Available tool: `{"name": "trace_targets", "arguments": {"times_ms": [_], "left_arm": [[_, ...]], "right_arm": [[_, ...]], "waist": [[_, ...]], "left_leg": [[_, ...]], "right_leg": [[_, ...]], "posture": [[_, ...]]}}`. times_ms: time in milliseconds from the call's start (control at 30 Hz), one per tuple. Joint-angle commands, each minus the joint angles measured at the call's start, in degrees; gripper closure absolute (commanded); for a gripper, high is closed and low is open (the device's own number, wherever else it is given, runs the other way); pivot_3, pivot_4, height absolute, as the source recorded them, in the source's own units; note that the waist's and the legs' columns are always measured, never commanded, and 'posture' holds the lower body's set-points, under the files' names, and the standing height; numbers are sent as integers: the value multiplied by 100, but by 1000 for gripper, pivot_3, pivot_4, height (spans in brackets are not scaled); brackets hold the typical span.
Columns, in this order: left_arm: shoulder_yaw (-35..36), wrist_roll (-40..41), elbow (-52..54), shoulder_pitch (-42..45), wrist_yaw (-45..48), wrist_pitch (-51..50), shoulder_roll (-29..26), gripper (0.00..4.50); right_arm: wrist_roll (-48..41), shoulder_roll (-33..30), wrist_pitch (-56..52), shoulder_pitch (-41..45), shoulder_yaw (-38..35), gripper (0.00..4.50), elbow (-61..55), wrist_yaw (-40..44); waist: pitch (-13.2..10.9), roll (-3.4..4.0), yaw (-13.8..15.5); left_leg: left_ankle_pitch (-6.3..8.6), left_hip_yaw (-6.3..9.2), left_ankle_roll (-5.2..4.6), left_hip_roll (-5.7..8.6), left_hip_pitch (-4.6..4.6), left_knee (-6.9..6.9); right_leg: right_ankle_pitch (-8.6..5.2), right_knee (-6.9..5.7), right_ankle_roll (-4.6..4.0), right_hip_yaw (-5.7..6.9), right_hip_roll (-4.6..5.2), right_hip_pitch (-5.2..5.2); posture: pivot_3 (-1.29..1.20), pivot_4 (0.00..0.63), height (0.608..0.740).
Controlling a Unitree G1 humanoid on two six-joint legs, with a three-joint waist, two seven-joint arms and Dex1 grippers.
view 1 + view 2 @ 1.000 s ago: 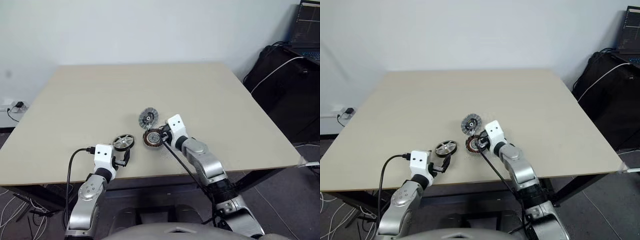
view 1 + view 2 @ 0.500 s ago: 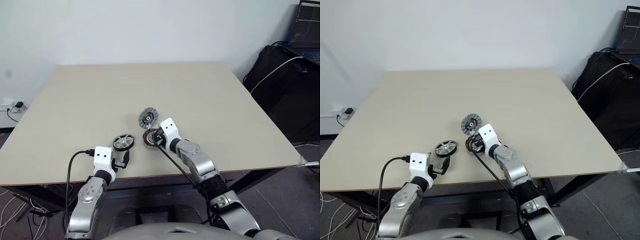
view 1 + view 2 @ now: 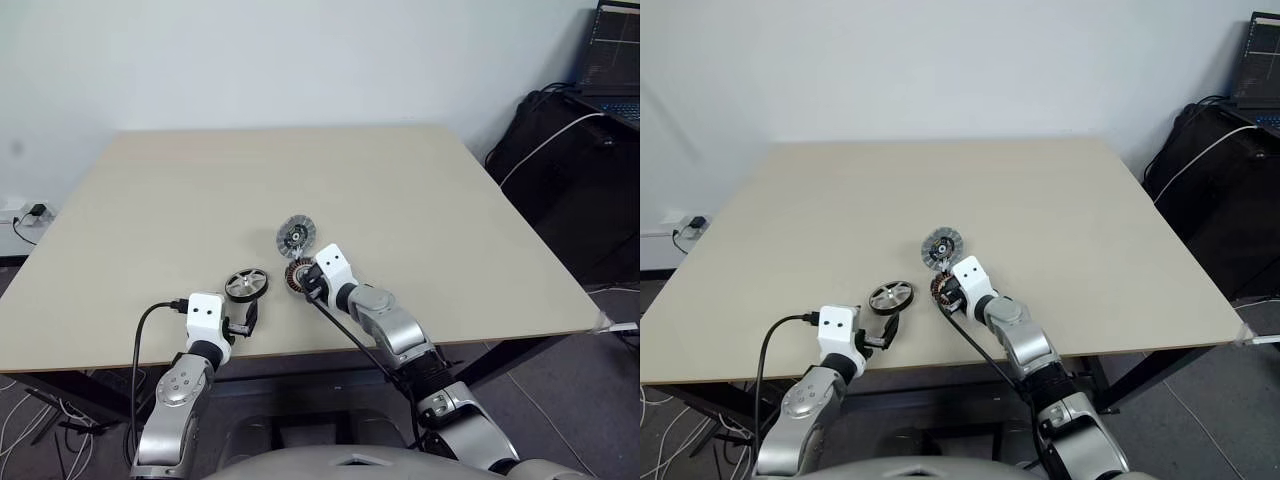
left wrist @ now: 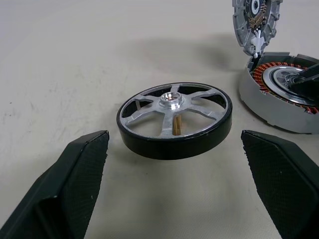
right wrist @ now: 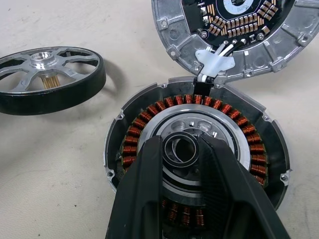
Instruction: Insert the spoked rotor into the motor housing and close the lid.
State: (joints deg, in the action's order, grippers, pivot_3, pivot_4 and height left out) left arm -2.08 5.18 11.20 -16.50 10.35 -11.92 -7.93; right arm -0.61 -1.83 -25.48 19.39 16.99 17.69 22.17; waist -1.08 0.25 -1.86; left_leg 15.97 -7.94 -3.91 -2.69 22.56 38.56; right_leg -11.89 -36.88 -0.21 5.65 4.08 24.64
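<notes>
The right gripper [image 5: 180,152] has slid left over the motor housing [image 3: 297,277] at frame centre, pinching a small metal ring [image 5: 180,151]. Spoked rotor [image 4: 174,118] unmoved between the open left gripper [image 4: 174,189] fingers; lid [image 3: 296,236] just above

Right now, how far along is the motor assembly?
Done: nothing seated; the motor housing is open, the lid beside it. In hand: the right gripper holds a small metal ring over the housing's centre. Left: the spoked rotor lies on the table before the open left gripper; insert it, close lid.
</notes>
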Motion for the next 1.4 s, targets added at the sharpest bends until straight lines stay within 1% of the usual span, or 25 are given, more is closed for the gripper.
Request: {"name": "trace_targets", "arguments": {"times_ms": [33,300,567,633,667,933,1000,1033,1100,1400], "left_arm": [[28,2,245,57,-2,135,13,0],[21,10,266,41,-12,119,7,0],[18,9,251,58,-6,122,2,0],[15,9,238,70,-1,120,1,0],[12,10,230,77,3,119,1,0],[-22,10,164,118,28,125,11,0],[-22,11,163,118,31,122,12,0],[-21,11,167,116,32,119,13,0],[-19,11,172,113,30,114,17,0],[-18,6,175,95,3,122,44,0]], "right_arm": [[29,47,67,124,-21,3776,52,15],[44,110,262,362,-188,3776,488,-198],[25,29,199,309,-202,3776,345,-95],[-7,-30,138,261,-202,3060,235,-8],[-20,-49,115,243,-205,2838,194,17],[-94,-70,46,169,-252,231,-223,117],[-172,-33,61,187,-324,231,-359,124],[-194,-8,78,214,-369,350,-408,82],[-166,28,109,276,-421,849,-446,-31],[431,25,94,654,-135,3838,-53,-463]], "waist": [[0,0,-2],[0,1,-17],[0,1,-17],[0,0,-17],[0,1,-17],[0,1,-12],[-1,1,-12],[-1,1,-13],[-1,2,-15],[-2,3,-20]], "left_leg": [[0,0,0,0,0,0],[0,2,0,0,-4,0],[0,1,1,0,-2,0],[0,1,1,0,-2,0],[0,2,1,0,-2,0],[0,2,0,0,-1,0],[0,2,0,0,0,0],[0,2,0,0,1,0],[0,2,0,0,0,0],[0,0,1,-1,1,0]], "right_leg": [[0,0,0,0,0,0],[0,0,0,0,1,2],[0,0,0,-2,1,1],[0,0,0,-2,1,1],[0,0,0,-2,1,1],[0,0,0,-2,2,1],[0,2,0,-2,2,2],[0,2,0,-2,3,2],[0,2,0,-2,2,2],[0,1,0,-2,1,2]], "posture": [[0,0,740],[0,0,740],[0,0,740],[0,0,740],[0,0,740],[0,0,740],[0,0,740],[0,0,740],[0,0,740],[0,0,740]]}}
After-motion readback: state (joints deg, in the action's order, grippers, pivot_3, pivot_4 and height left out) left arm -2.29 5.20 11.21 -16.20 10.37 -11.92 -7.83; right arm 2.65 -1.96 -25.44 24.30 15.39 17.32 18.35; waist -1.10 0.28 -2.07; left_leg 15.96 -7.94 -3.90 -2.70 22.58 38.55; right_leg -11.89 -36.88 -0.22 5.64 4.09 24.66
